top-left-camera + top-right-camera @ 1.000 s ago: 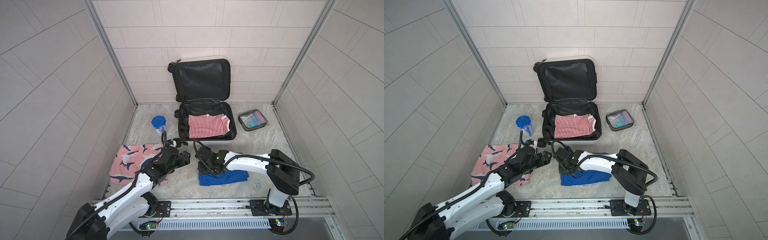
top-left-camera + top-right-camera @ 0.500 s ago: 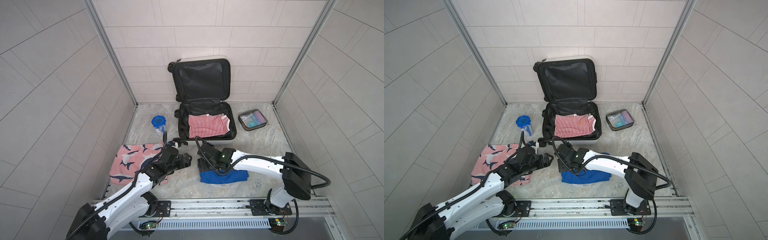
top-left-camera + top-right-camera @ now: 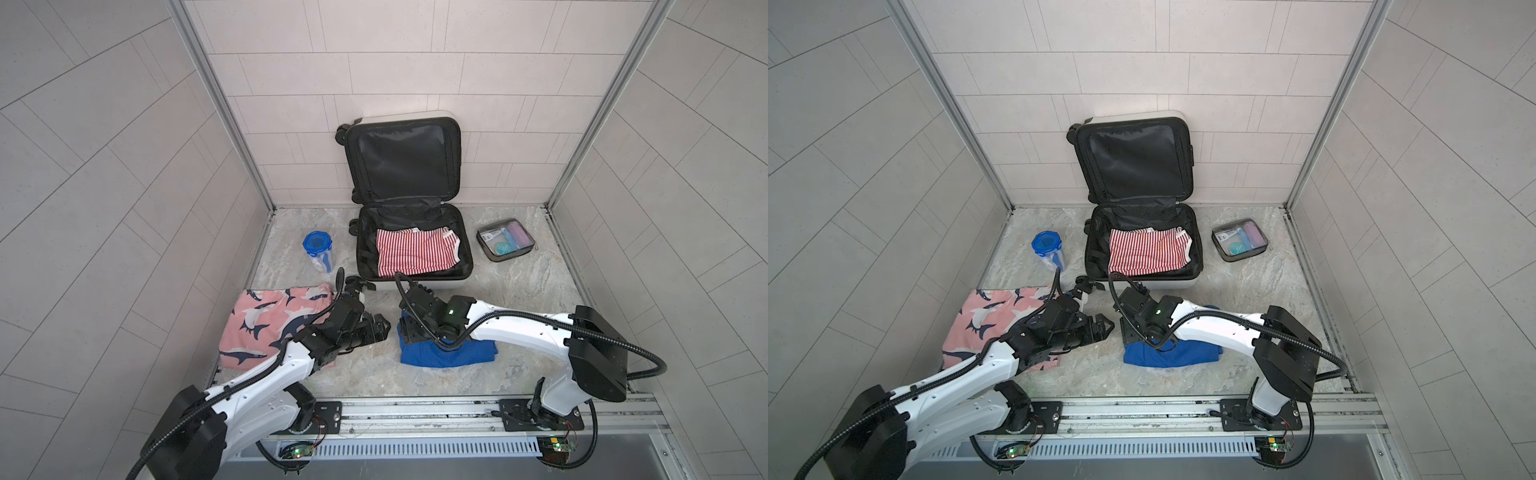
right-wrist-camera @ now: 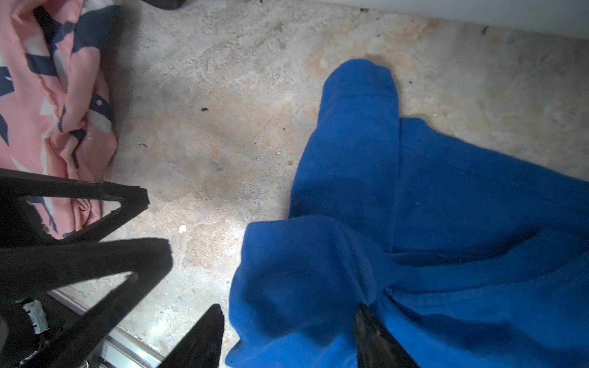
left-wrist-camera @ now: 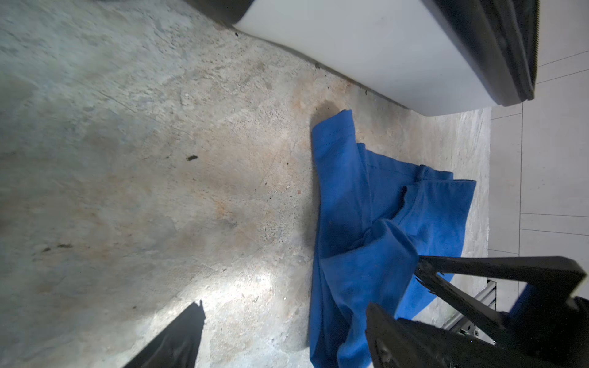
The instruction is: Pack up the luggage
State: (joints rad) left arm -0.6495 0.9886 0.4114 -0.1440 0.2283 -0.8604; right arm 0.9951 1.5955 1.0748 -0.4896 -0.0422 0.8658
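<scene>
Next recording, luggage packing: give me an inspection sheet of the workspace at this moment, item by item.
Surface: marbled top, a few dark specks.
Job's things: luggage open, lid leaning on the back wall; striped garment lying inside.
Clutter: blue garment and pink shark-print garment in front of the luggage; blue-lidded clear container to its left; clear toiletry pouch to its right.
Grippers: left gripper open, empty, low between the pink and blue garments; right gripper open, jaws astride a fold of the blue garment.
Cables: black hoses along both arms; no snag seen.
Surroundings: pale tiled walls on three sides; metal rail along the front.
</scene>
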